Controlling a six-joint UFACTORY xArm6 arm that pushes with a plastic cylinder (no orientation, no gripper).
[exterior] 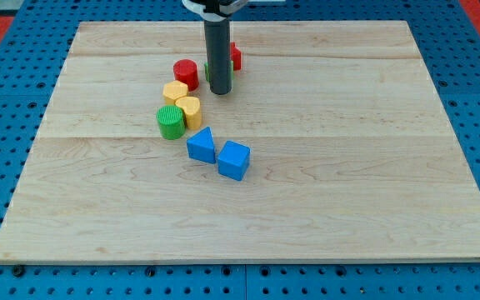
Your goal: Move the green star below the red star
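Observation:
My tip [219, 92] rests on the board near the view's top centre. The dark rod stands in front of the green star [231, 77], so only thin green slivers show at the rod's sides. The star's shape cannot be made out. The red star [236, 57] is just above and right of the tip, partly hidden behind the rod. The green block lies directly below the red star, close to it or touching it.
A red cylinder [186, 72] lies left of the rod. Two yellow blocks [175, 92] [189, 109] and a green cylinder [170, 122] cluster below it. A blue triangular block [201, 144] and a blue cube [233, 159] lie lower down. The wooden board [348, 167] sits on a blue pegboard.

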